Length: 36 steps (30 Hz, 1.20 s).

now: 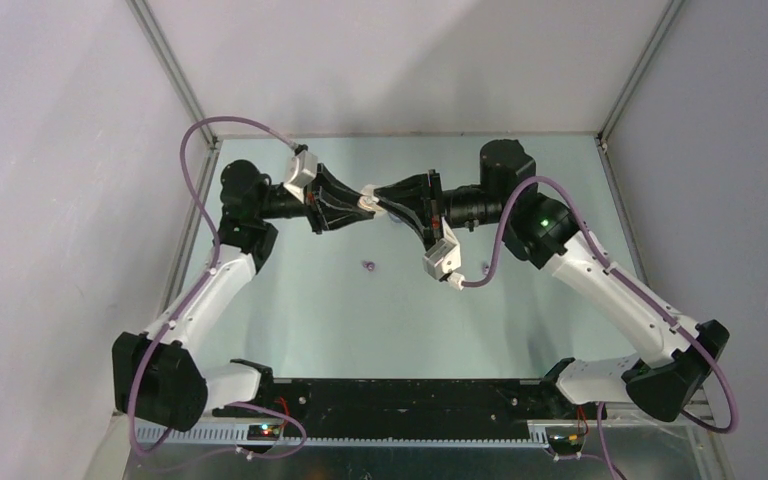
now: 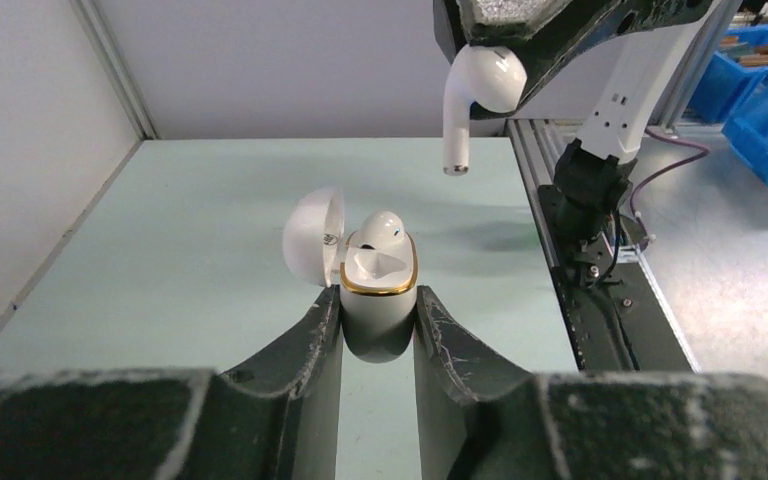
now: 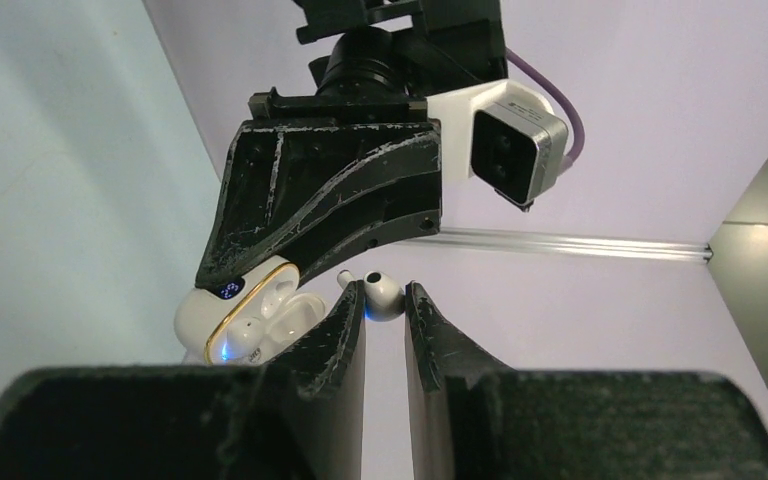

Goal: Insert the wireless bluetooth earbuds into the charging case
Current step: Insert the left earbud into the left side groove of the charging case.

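My left gripper is shut on the body of a white charging case with a gold rim, held above the table. Its lid hangs open to the left. One white earbud sits in the far socket, and the near socket shows bare. My right gripper is shut on a second white earbud. In the left wrist view this earbud hangs stem down, above and right of the case. From above, both grippers meet tip to tip at the case.
A small purple piece lies alone on the pale green table in front of the grippers. Grey walls and metal rails enclose the back and sides. Blue bins stand beyond the right rail.
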Motion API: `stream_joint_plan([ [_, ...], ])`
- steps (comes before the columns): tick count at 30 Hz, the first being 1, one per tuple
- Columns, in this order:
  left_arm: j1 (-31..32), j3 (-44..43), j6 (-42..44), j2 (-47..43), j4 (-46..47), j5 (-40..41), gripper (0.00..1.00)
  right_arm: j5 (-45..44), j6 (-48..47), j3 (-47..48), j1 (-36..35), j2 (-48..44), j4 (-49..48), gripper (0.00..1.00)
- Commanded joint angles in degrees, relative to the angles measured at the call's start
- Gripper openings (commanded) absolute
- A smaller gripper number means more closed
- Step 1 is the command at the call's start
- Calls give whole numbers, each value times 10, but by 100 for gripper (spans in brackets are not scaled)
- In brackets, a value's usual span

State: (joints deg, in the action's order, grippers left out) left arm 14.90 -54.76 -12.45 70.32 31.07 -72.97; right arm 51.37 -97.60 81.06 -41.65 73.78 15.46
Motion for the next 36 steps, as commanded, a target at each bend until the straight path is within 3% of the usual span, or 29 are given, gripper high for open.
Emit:
stream_joint_plan([
  [1,3,-38,118,-25,-144,-19,0,1,-85,6,1,9,21,0],
  [3,3,-59,188,-26,-214,-20,0,-3,-94,6,0,11,18,0],
  [6,3,-70,217,-26,-265,-22,0,0,-115,6,1,12,23,0],
  [24,4,-88,225,-23,-289,-37,0,-11,-201,6,-6,26,86,0],
  [36,9,-90,246,-30,-307,-34,0,-26,-197,6,-16,36,80,0],
])
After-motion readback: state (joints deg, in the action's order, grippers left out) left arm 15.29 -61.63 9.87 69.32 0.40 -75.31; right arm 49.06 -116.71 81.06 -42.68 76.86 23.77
